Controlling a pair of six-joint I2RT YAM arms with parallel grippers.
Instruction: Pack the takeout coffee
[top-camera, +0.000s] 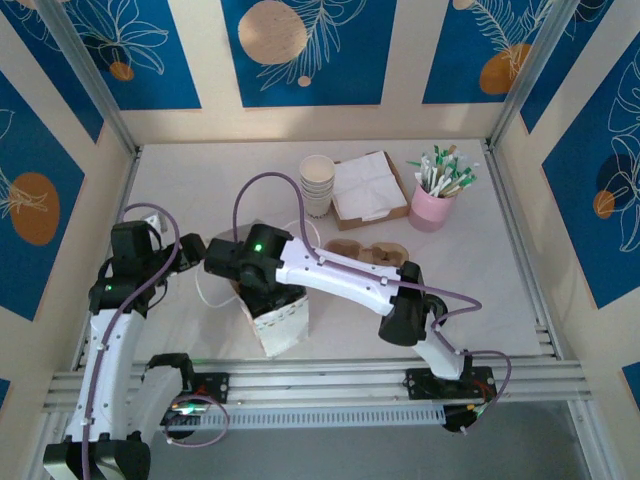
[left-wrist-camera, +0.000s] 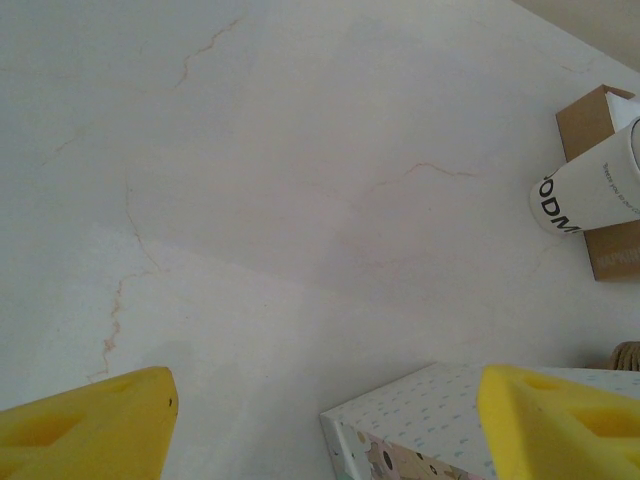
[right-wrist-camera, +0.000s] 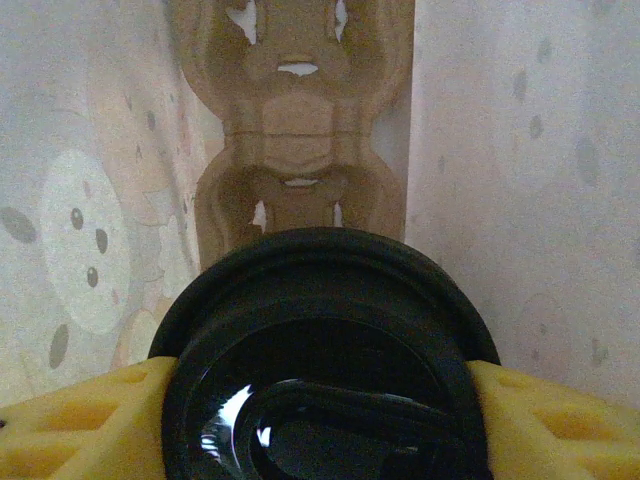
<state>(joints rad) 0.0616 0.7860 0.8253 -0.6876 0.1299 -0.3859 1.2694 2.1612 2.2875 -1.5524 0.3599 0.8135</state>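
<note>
The black-lidded coffee cup (right-wrist-camera: 325, 350) lies closest to the lens in the right wrist view. The right gripper (right-wrist-camera: 320, 420) pinches it, 1 yellow finger (right-wrist-camera: 80, 425) on each side of the lid. The cup hangs inside the paper bag (top-camera: 282, 325), whose dotted walls rise to the left and right of it. Below it, on the bag's floor, lies a brown cardboard cup carrier (right-wrist-camera: 300, 120).

From above, the right arm reaches across to the left, and its wrist covers the bag's mouth, hiding the cup. The bag stands upright near the front rail, left of centre.

The left gripper (left-wrist-camera: 325, 395) sits just left of the bag with its fingers spread wide and nothing between the pads. A top corner of the bag shows beside its right finger; I cannot tell whether they touch.

A 2nd carrier (top-camera: 365, 252) lies flat on the table just right of the bag. Farther back stand a stack of paper cups (top-camera: 317, 185), a cardboard tray of napkins (top-camera: 370, 188) and a pink cup of green-and-white sticks (top-camera: 433, 205).

The table (top-camera: 480, 290) is white with faint brownish hairline marks. Cream walls with blue leaf-patterned panels and orange discs enclose 3 sides.
</note>
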